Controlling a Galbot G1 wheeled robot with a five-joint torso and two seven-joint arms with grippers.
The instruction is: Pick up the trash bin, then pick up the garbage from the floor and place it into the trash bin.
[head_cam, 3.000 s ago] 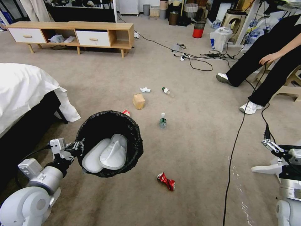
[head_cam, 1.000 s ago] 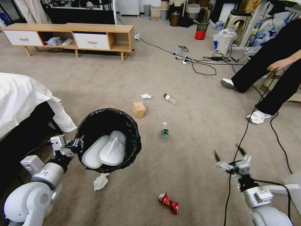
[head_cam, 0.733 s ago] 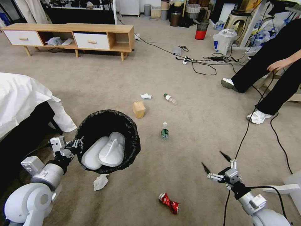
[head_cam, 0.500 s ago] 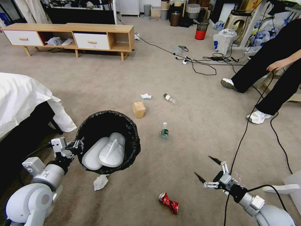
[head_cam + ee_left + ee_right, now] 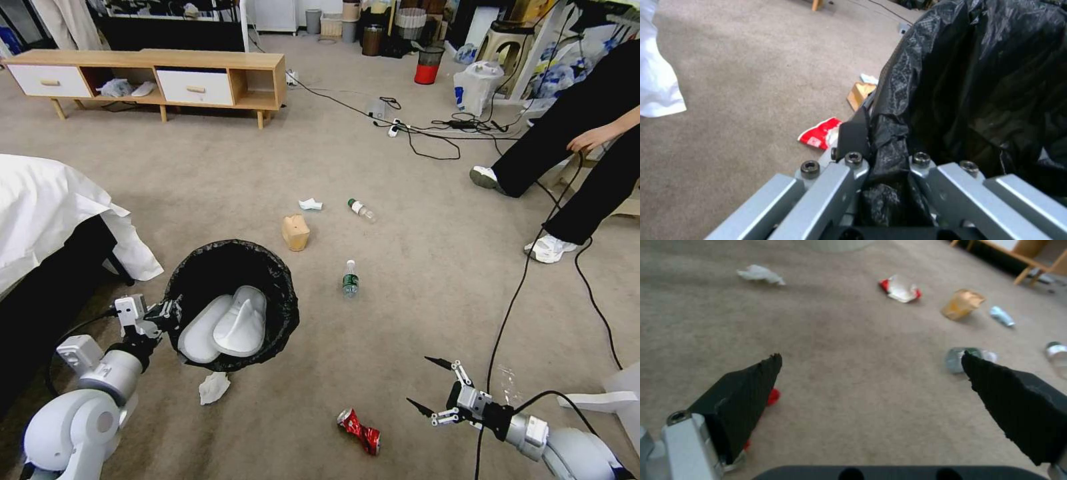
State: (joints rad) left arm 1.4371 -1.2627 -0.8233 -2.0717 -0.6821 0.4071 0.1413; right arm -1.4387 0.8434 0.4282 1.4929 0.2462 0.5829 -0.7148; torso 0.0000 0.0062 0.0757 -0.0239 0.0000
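- My left pincer (image 5: 170, 312) is clamped on the rim of the trash bin (image 5: 283, 293), pinching the black liner (image 5: 969, 83) between its fingers and holding the bin off the carpet beside the bed (image 5: 47, 200).
- Two flat white slippers (image 5: 230, 325) lie inside the bin.
- My right pincer (image 5: 429, 385) hangs low over the carpet with its fingers spread wide and nothing between them, pointing toward the crushed red can (image 5: 359, 431), which lies just beside it on the floor.
- A white tissue (image 5: 213, 387) lies on the carpet below the bin.
- Farther out lie one bottle (image 5: 349, 279), the brown paper bag (image 5: 295, 232), a second bottle (image 5: 361, 210) and a small white scrap (image 5: 310, 204).
- The red-white paper cup (image 5: 820, 134) lies on the floor past the bin.
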